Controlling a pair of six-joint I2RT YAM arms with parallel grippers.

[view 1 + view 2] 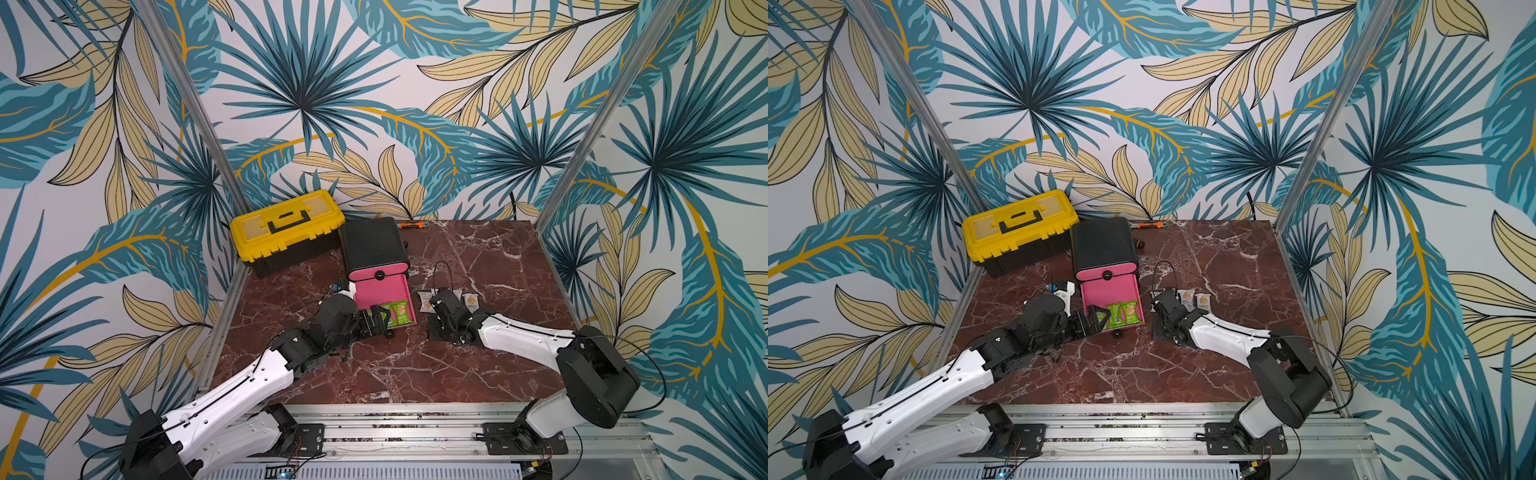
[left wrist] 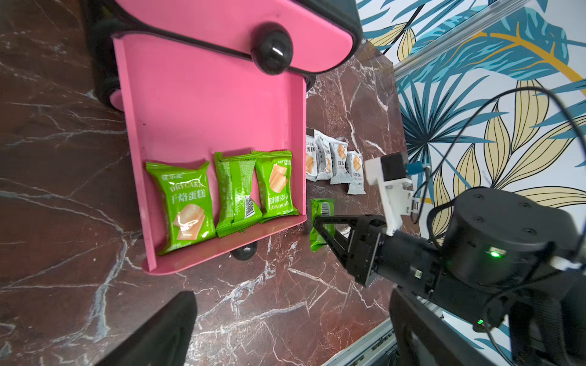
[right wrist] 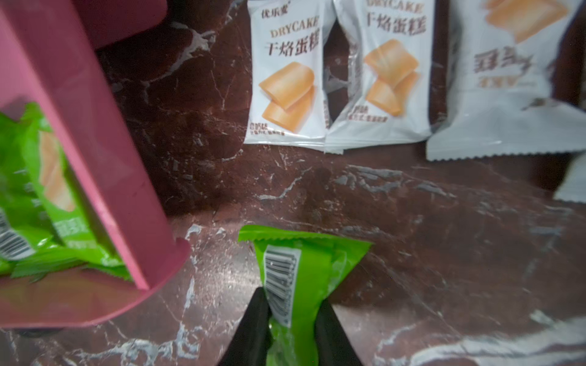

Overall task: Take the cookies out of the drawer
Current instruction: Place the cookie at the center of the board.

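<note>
The pink drawer (image 1: 384,293) (image 2: 206,120) is pulled out of a small black cabinet (image 1: 372,245). Three green cookies packets (image 2: 184,206) (image 2: 236,193) (image 2: 276,187) lie along the drawer's front end and also show in a top view (image 1: 399,311). Several white cookies packets (image 1: 471,302) (image 2: 329,161) (image 3: 287,79) lie in a row on the table right of the drawer. My right gripper (image 3: 293,317) is shut on a fourth green packet (image 3: 301,269) (image 2: 318,218), barcode up, just off the drawer's front right corner. My left gripper (image 2: 295,326) is open and holds nothing, low at the drawer's front left corner (image 1: 376,320).
A yellow toolbox (image 1: 286,226) stands at the back left beside the cabinet. An orange tool (image 1: 411,225) lies by the back wall. The drawer's black knob (image 2: 242,253) sticks out at its front. The red marble table (image 1: 478,374) has metal posts and patterned walls around it.
</note>
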